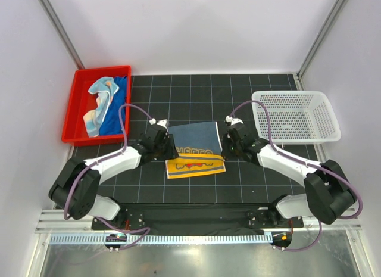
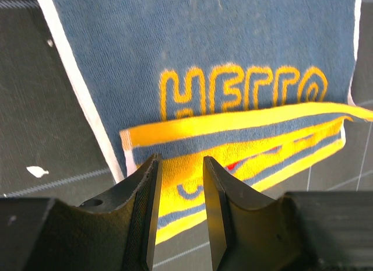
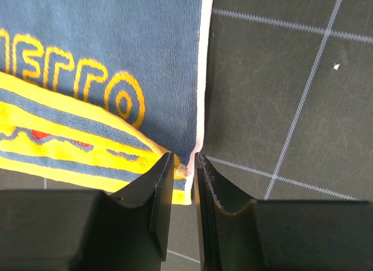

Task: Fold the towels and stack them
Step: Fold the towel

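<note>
Three towels share the tabletop (image 1: 190, 98): one navy-and-yellow towel (image 1: 193, 140) at centre, and two at ten o'clock, a royal blue towel (image 1: 116, 113) and a pale patterned towel (image 1: 99, 102), in the one red tray (image 1: 74, 119). One white mesh basket (image 1: 296, 115) sits at two o'clock. Two tools: left tool (image 2: 179, 163), right tool (image 3: 183, 157).

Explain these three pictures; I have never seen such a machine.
These are two robot arms on a gridded table. The wide picture looks down from above and behind them; the close-ups come from cameras on each wrist, looking past the jaws. Between the arms lies a blue and yellow towel, its yellow end folded over. The jaws of the right arm appear to pinch its corner; those of the left arm stand apart over its yellow edge. A red tray at the left holds more towels; a white basket sits at the right.
</note>
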### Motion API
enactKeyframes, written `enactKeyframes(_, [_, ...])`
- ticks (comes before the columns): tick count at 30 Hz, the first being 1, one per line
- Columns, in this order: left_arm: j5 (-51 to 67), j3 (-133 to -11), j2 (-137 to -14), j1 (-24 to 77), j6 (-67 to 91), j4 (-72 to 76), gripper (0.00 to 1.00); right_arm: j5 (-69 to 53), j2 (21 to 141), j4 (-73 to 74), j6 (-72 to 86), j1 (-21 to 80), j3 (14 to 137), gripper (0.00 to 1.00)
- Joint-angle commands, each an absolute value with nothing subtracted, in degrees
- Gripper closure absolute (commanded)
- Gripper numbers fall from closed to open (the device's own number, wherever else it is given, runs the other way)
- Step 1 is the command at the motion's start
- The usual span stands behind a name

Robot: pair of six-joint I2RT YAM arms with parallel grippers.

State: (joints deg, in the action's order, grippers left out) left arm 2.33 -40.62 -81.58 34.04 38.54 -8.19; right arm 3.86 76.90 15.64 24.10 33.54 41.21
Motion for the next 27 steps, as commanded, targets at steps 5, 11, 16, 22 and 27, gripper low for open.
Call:
enactKeyframes(5, [4.7,-38.5,-77.0,35.1,38.8,-7.7,0.62,3.0,73.8,16.3,23.3,34.0,39.6,0.72])
enactKeyframes(11, [4.8,-37.4,-74.7,35.9,39.7,-8.1,0.62,2.6,73.5,16.4,23.4,34.3,39.0,0.73])
enactKeyframes(16, [3.5,-38.0,-69.0,36.2,40.9,-10.1,0.6,2.8,73.0,16.6,23.8,34.7,38.3,0.73])
enactKeyframes(22, [0.5,-39.6,-64.0,36.2,41.6,-13.4,0.57,3.4,72.9,17.2,24.8,35.1,37.5,0.73])
enactKeyframes(27, [-6.1,-43.3,-68.9,36.2,40.8,-15.1,0.55,3.4,73.0,17.1,25.6,35.7,36.7,0.73])
